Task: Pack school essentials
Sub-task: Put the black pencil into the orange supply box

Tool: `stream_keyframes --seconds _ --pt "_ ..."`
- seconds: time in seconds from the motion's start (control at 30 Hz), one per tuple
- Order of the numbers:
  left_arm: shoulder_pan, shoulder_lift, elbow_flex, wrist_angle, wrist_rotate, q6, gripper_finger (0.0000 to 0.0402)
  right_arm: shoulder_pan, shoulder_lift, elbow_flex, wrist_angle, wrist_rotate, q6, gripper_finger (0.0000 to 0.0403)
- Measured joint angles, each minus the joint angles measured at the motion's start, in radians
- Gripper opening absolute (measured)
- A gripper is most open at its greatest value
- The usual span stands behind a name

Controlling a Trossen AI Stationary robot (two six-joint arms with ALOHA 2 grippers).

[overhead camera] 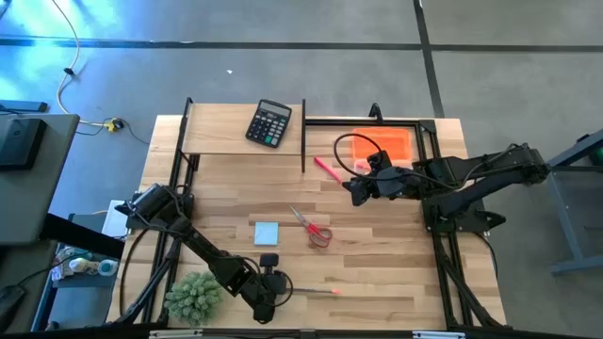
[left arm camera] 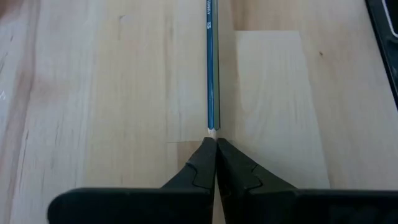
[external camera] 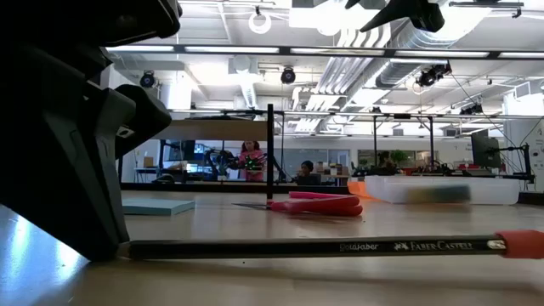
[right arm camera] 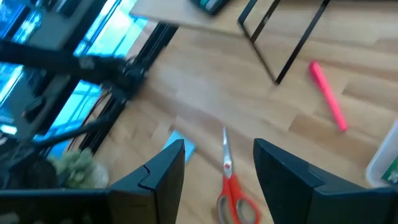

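A dark pencil [overhead camera: 311, 290] with a red end [external camera: 518, 244] lies flat on the table by the near edge. My left gripper [overhead camera: 279, 286] is down at the pencil's sharpened end, shut. A pale blue note pad [overhead camera: 267, 233], red-handled scissors [overhead camera: 317, 230] and a pink marker [overhead camera: 328, 168] lie flat mid-table. My right gripper [overhead camera: 356, 188] hangs open above the table, between the marker and a clear bin with an orange lid [overhead camera: 382, 146]; nothing is between its fingers [right arm camera: 168, 174]. My left gripper pinches the pencil's sharpened end [left arm camera: 211, 129] between its two fingertips [left arm camera: 202, 155], only at their free ends. The fingers slant down from the table's left and lie along the pencil. The pencil lies flat on the table, stretching away toward the right [external camera: 340, 247].
A spiky green plant [overhead camera: 193, 297] stands at the near left corner beside my left arm. A black calculator [overhead camera: 269, 122] sits on a raised wooden shelf [overhead camera: 226, 139] at the far left. Black frame posts [overhead camera: 303, 132] stand around the shelf and the bin.
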Motion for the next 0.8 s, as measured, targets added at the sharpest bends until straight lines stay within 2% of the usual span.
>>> stream_keyframes --seconds 0.37,0.6,0.8 --pt "0.061 0.0 0.0 -0.015 -0.022 -0.063 0.0 0.142 0.038 0.0 -0.012 -0.153 0.009 0.0181" --pt "0.099 -0.002 0.001 -0.033 -0.003 -0.046 0.0 0.225 0.136 0.0 -0.05 -0.27 -0.057 0.0181" --pt "0.103 -0.002 0.002 -0.044 0.006 -0.036 0.0 0.27 0.244 0.0 -0.056 -0.326 -0.173 0.019"
